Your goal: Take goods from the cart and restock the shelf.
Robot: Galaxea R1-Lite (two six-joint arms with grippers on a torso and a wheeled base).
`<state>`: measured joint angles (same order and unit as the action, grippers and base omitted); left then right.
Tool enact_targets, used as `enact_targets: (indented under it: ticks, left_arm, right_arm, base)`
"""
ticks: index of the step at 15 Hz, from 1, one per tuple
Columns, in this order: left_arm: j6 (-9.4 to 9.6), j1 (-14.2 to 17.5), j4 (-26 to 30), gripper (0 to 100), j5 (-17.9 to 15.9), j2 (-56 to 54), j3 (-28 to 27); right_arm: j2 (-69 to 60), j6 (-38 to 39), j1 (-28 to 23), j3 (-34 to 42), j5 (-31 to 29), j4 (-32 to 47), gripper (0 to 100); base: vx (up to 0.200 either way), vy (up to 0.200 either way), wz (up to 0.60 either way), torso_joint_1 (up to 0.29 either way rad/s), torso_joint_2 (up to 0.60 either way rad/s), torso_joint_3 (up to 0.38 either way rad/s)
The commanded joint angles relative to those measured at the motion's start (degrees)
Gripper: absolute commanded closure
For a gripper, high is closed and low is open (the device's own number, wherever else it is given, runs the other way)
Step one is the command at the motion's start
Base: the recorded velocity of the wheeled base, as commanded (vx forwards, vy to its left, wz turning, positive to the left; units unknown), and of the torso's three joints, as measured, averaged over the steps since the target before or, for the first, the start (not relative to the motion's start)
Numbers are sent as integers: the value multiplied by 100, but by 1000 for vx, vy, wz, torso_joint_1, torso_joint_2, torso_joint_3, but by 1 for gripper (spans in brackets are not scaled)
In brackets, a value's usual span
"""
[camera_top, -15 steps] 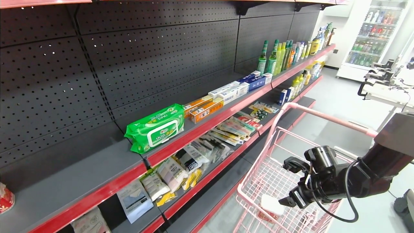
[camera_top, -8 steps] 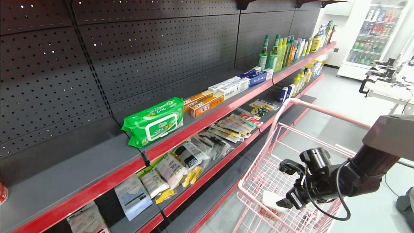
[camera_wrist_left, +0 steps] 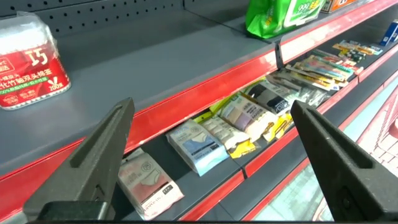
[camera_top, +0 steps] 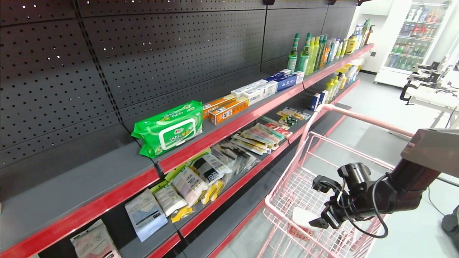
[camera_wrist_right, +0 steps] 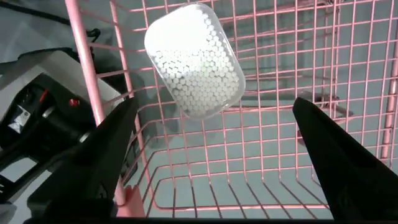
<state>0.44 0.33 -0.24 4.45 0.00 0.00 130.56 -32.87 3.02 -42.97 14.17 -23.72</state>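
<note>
Right gripper (camera_wrist_right: 205, 155) is spread wide open with nothing in it, hanging over the pink cart (camera_wrist_right: 93, 81) just above a white tub (camera_wrist_right: 194, 61) lying on the wire floor. Cotton swabs, by the look of it. Left gripper (camera_wrist_left: 211, 162) is wide open too and faces the shelf (camera_wrist_left: 155, 68). 1 red-labelled tub (camera_wrist_left: 28, 62) stands on the upper board there, with green wipes (camera_wrist_left: 283, 14) farther along.

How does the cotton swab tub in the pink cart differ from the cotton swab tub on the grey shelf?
The cart tub sits in the pink wire cart; the shelf tub stands upright on the grey shelf. The cart tub shows a clear end packed with white swab tips; the shelf tub shows its red-labelled side. Both are rounded tubs of cotton swabs.
</note>
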Motion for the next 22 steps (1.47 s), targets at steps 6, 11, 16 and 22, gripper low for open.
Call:
enact_targets:
  ticks: [6, 11, 16, 22]
  left_arm:
    - [0, 2, -2, 0, 3, 9, 0]
    - [0, 2, -2, 0, 3, 0, 0]
    - [0, 2, -2, 0, 3, 0, 0]
    - [0, 2, -2, 0, 3, 9, 0]
  right_arm:
    - [224, -176, -39, -45, 183, 8, 0]
    - [294, -220, -3, -150, 456, 8, 0]
    - [576, -247, 14, -264, 543, -1, 0]
    - [602, -493, 5, -282, 614, -1, 0]
  base:
    - [0, 0, 0, -65, 151, 88]
    - [0, 0, 0, -101, 271, 157]
    - [0, 0, 0, 1, 1, 11]
    - [0, 0, 0, 0, 0, 0]
